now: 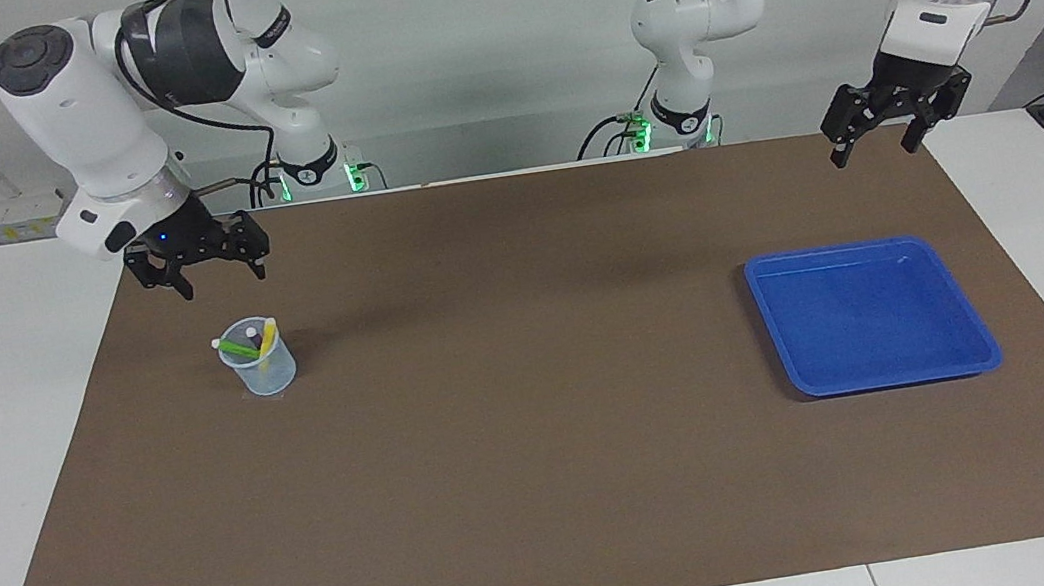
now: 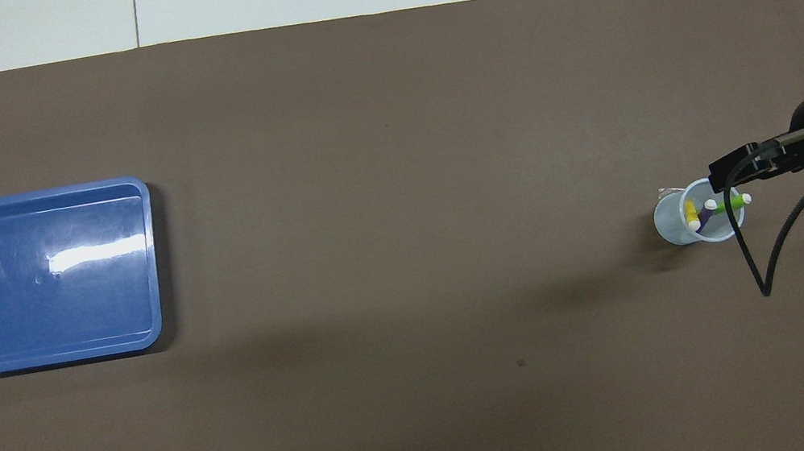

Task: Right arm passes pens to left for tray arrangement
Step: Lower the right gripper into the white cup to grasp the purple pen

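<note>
Brown mat (image 1: pixel 548 491): covers most of the white surface (image 1: pixel 8 451) and carries every item below; its bare edge lies nearest the facing camera.

Tray (image 1: pixel 873 317): bright blue, shallow, raised rim, nothing in it. Sits toward the left arm's end of the surface.

Left end effector (image 1: pixel 876 147): raised in the air above the tray and not touching it. Fingers spread wide, holding nothing. This arm waits.

Right end effector (image 1: pixel 222 277): hovers high above the cup, clear of the pens. Fingers spread apart, holding nothing.

Cup (image 1: pixel 261 366): small, pale, translucent, upright, toward the right arm's end of the surface and well apart from the tray.

Pens (image 1: pixel 248 342): 3, all standing or leaning inside the cup with pale tips up. Green pen (image 2: pixel 725 204) lies tilted across the rim; yellow pen (image 2: pixel 690 211) and purple pen (image 2: pixel 704 216) lean beside it.

Step in hand, as judged: the 1st pick, no pen yet removed or passed. Next move likely calls for the right end effector to descend onto 1 protruding pen, the green being most exposed, close on it without tipping the light cup, lift it clear, and carry it toward mid-surface for the left arm.
</note>
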Robot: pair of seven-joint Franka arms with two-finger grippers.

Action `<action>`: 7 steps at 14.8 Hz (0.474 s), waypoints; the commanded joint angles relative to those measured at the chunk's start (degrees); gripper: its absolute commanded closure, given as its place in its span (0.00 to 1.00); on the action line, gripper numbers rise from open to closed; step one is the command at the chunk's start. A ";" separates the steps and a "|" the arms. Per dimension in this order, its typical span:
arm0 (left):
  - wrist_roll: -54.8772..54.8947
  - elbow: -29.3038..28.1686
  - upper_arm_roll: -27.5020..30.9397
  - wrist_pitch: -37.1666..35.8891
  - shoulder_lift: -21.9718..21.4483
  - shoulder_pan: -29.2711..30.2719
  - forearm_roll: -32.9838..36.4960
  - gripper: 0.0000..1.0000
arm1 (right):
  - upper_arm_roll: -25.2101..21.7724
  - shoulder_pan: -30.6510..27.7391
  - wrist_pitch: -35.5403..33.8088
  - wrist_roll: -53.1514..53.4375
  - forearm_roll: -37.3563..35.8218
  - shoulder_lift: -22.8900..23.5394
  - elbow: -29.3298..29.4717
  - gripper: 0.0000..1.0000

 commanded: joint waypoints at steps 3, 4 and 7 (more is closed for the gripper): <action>0.32 -2.68 0.33 -0.17 -1.59 -0.40 0.43 0.00 | 0.42 -3.62 9.01 -11.70 0.55 0.62 -6.88 0.08; 0.32 -4.34 0.34 0.01 -2.55 -0.40 0.43 0.00 | 0.34 -3.80 9.37 -12.24 0.55 1.33 -7.41 0.17; 0.32 -4.89 0.25 -0.16 -2.83 -0.84 0.43 0.00 | 0.42 -3.89 11.03 -11.81 0.64 1.86 -10.13 0.49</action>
